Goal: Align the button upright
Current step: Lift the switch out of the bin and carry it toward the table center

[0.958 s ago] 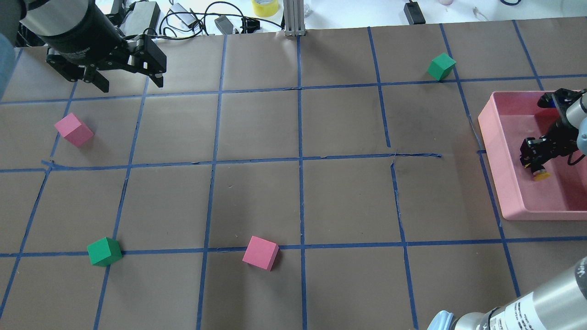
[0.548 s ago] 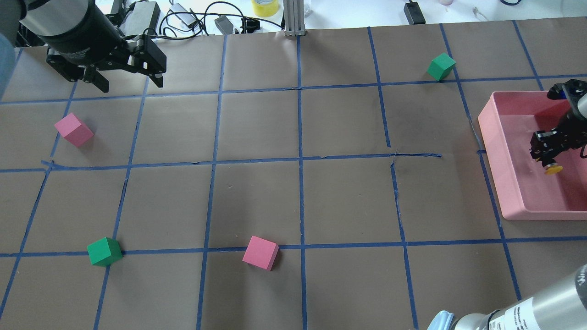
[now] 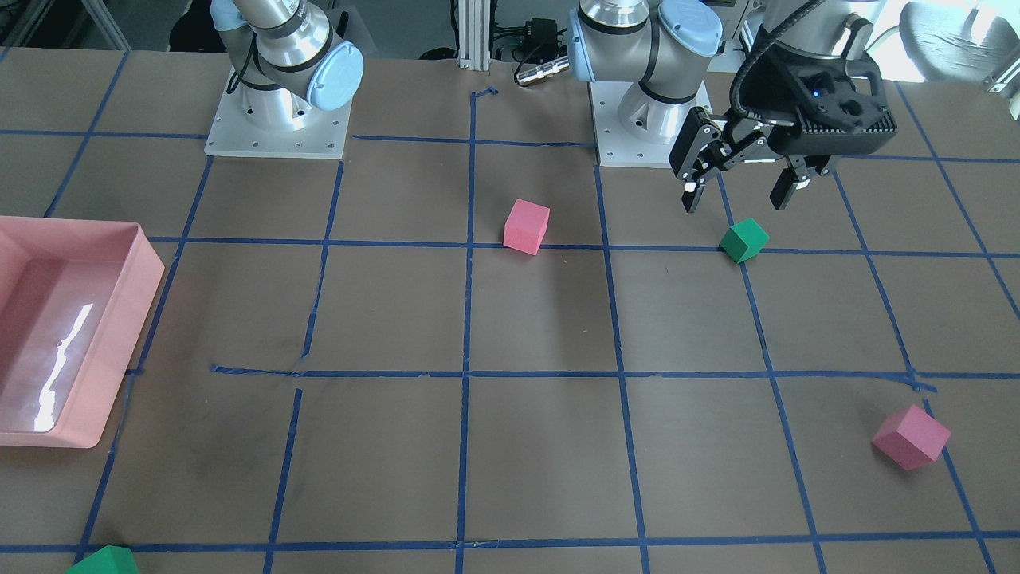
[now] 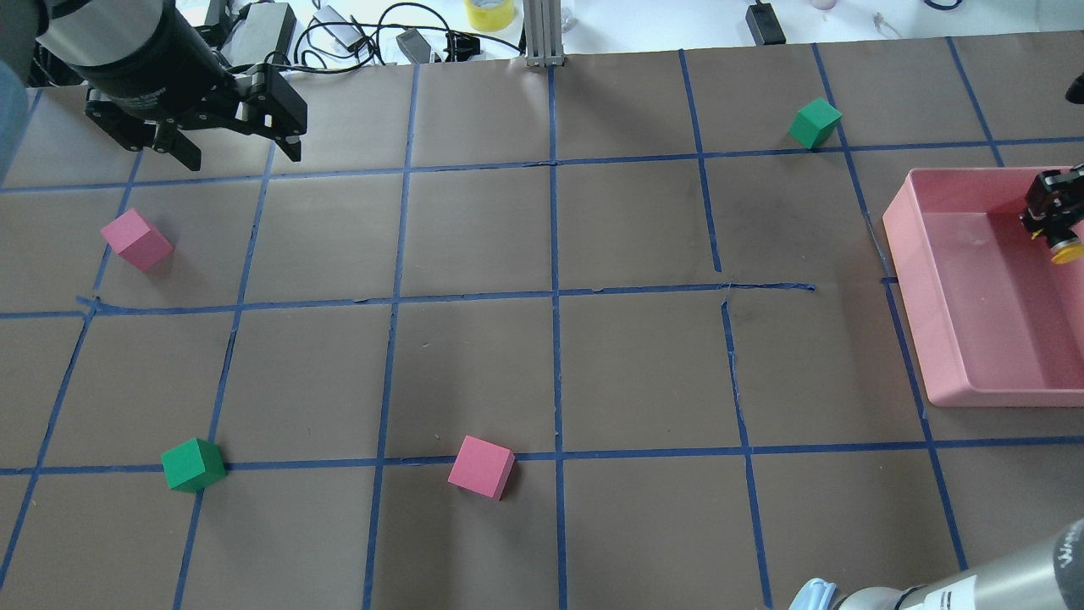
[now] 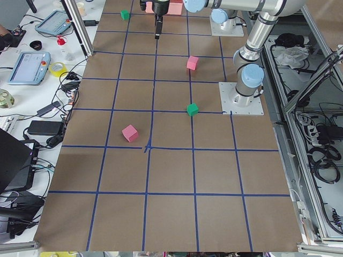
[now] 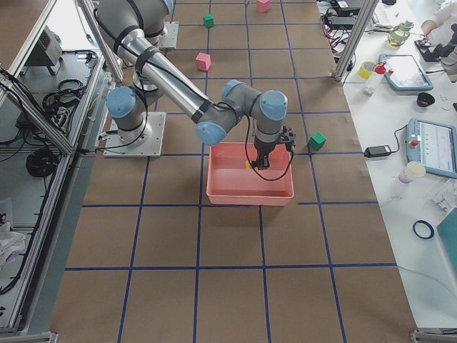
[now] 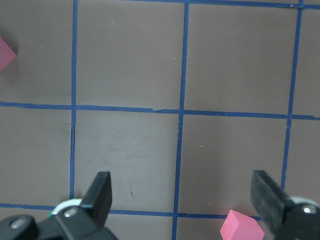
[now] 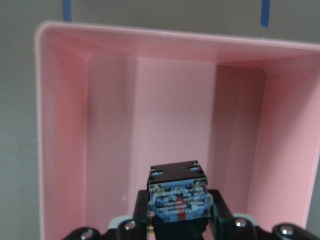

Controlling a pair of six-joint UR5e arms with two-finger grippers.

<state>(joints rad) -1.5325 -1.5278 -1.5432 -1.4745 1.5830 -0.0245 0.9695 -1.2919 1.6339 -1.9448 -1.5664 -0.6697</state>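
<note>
**Clerk:** Item 1, front-facing view?

**Checker:** The left hand (image 3: 735,199) has its 2 fingers spread wide and holds nothing. It hangs high above the desk. The pink tray (image 3: 147,271) is cut off by the view's edge. The button and the other hand lie outside this view.

**Clerk:** Item 2, overhead?

**Checker:** The right hand (image 4: 1053,230) is over the tray's far corner, clamped on the button (image 4: 1065,250). 1 yellow cap pokes out past the fingers. The left hand is wide and idle over the desk (image 4: 593,364), at its far corner.

**Clerk:** Item 3, side views?

**Checker:** In exterior right, the near arm reaches down over the tray, with a yellow speck beside its fingertips. In exterior left, the far hand is too small to read.

**Clerk:** Item 4, wrist views?

**Checker:** The left wrist shows 2 fingers far apart with desk and a pink cube between them. The right wrist shows the button (image 8: 179,202) pinched between 2 fingers, base block toward the lens. The tray floor looks well below it, so the button is judged lifted clear.

**Clerk:** Handling note?

**Checker:** This is judgement only. The cap appears to point away from the wrist, so the button is not yet upright.
- The wrist would need to turn until the cap faces up.
- The grip should be firm, since so small a part could twist between the fingers.
- The descent should be slow and clear of the tray wall.
- The fingers should part only once the base block sits flat.
</note>
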